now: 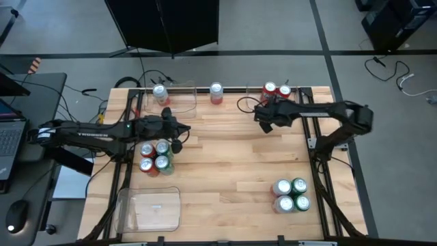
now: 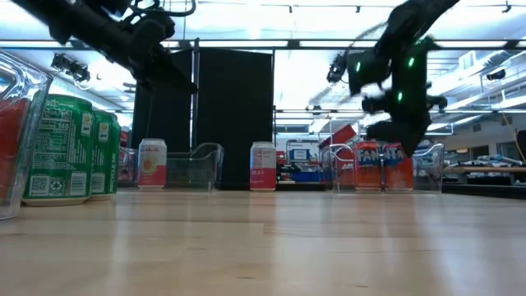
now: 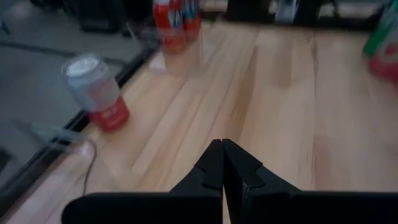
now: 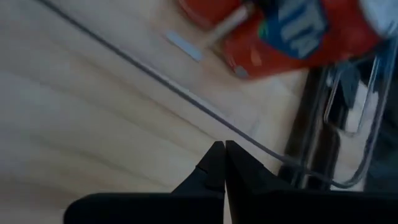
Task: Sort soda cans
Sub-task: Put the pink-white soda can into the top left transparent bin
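Dark arms reach in over the wood table [image 1: 225, 171]. The left gripper [image 1: 179, 131] and right gripper [image 1: 263, 115] are both pinched shut on nothing. Soda cans [image 1: 155, 158] stand in small groups.

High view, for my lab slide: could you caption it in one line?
Both shut grippers, left and right, hover over a wooden table scattered with green, silver-white and red soda cans.
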